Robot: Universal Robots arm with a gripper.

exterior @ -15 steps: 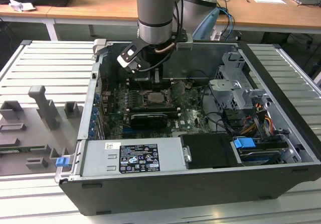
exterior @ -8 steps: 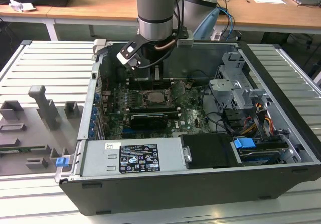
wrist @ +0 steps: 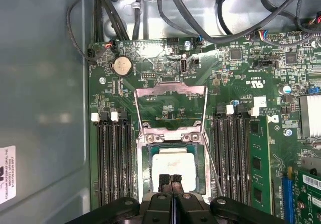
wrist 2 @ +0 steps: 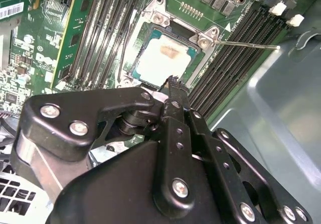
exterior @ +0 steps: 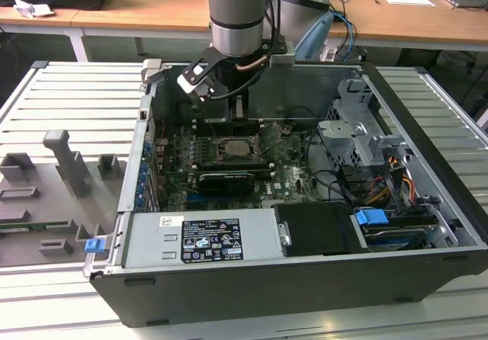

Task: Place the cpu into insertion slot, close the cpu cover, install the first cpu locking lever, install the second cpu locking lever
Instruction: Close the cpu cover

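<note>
Hand (wrist: 170, 180) in the first wrist view: my two fingers are pressed together, tips touching, with nothing between them that I can see. The tips sit at the near edge of the cpu (wrist: 173, 164). Cpu lies flat in the insertion slot (wrist: 144, 158), pale metal top up, and looks seated. Cpu cover (wrist: 170, 89) is swung open, lying back beyond the slot, with the board showing through its window. A thin locking lever (wrist: 213, 171) runs along one side of the slot and is not latched, as far as I can tell.

Second wrist view: closed fingertips (wrist 2: 174, 91) are right at the cpu edge; touching or just above, I cannot tell. A locking lever sticks out free over the memory slots (wrist 2: 235, 63).

Exterior view: my arm (exterior: 236, 20) goes down into the open computer case (exterior: 305, 287), which lies on a ribbed grey surface (exterior: 69, 96).

Handling, my judgement: the cpu is light, stiff and fragile underneath, so hold it by the edges only and don't press on the slot pins. The cover is thin, stiff sheet metal and light; it pivots, so it's best pushed at its free edge. The levers are springy wire and will push back, so catch them near the bent end.
</note>
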